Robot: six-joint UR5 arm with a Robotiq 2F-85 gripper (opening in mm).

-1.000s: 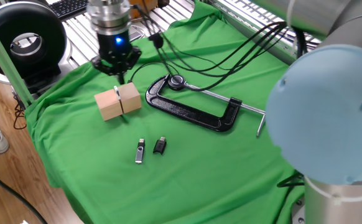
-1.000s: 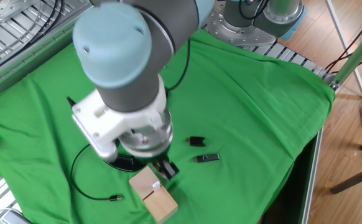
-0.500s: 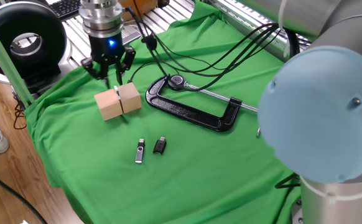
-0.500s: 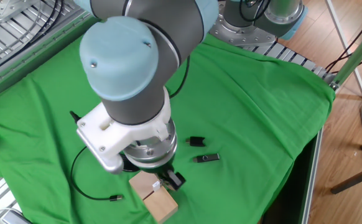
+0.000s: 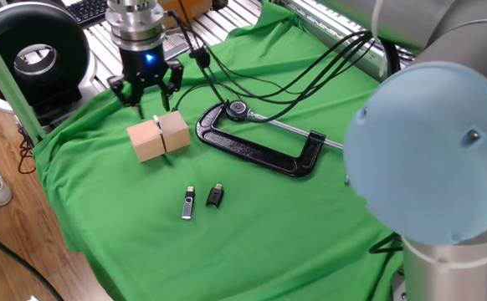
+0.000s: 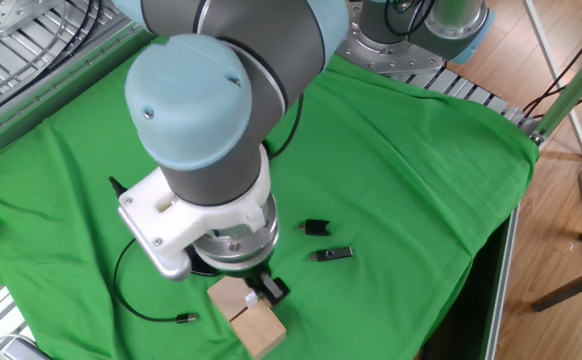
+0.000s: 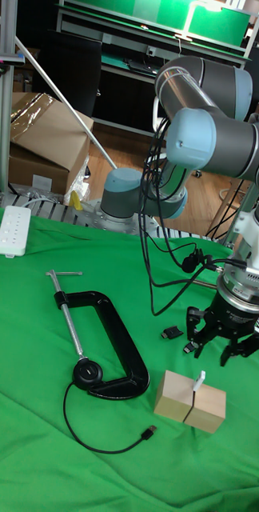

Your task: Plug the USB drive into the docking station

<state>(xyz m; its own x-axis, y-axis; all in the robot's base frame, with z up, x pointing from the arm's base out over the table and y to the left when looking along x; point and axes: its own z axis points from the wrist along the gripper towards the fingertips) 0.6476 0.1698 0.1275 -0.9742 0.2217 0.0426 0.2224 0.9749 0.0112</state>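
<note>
Two small drives: a silver USB drive (image 5: 188, 203) and a black adapter (image 5: 215, 196) lie side by side on the green cloth (image 5: 252, 217), well apart from the tool
Tool (image 5: 146, 90): fingers spread, carrying nothing, hovering just above the wooden block (image 5: 160, 136)
Block: holds a white upright piece (image 7: 199, 380) in its slot (possibly the dock's connector; too small to tell)
Step in hand: judged to be fetching the drive
Doing it well: descend squarely, pinch the drive's long sides, leave the plug end clear
Nearby: a black C-clamp (image 5: 260, 144) on the worktop
</note>
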